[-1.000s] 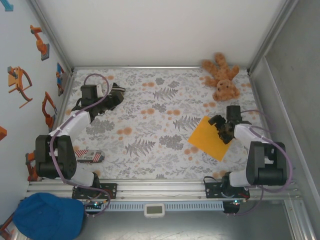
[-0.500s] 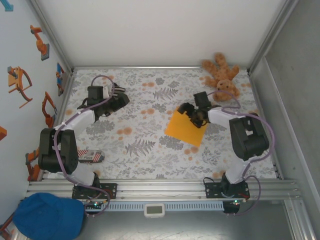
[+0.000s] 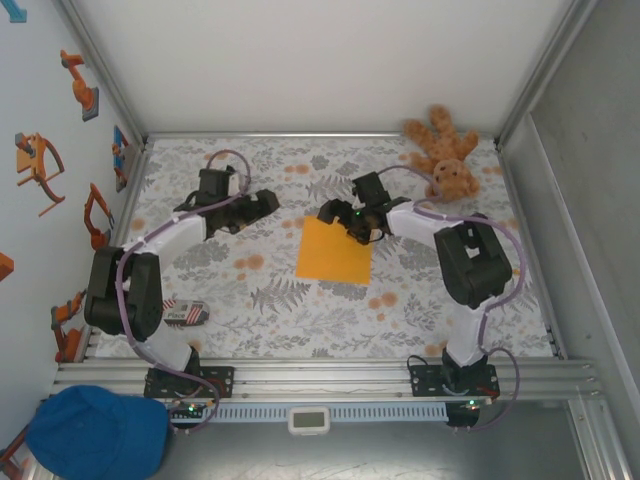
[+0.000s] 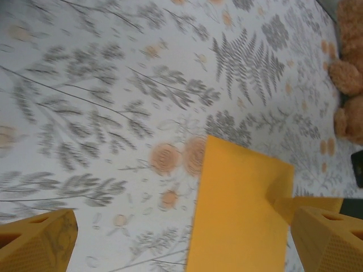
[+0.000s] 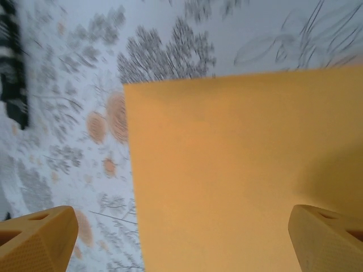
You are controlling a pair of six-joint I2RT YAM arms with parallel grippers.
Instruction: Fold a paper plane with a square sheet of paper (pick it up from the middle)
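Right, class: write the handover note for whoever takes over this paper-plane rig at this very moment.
Left gripper: open, holding nothing, over the table left of the paper.
Right gripper: open, fingers spread over the paper's far edge; whether they touch it can't be judged.
Paper: lying flat mid-table, unfolded.
Done: no folds.
Left: pick it up from the middle, then every fold.

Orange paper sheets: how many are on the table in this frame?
1. The square sheet of paper lies flat in the middle of the table, its far edge under the open right gripper, with the left gripper off to its left. Another sheet stacked beneath could be hidden.
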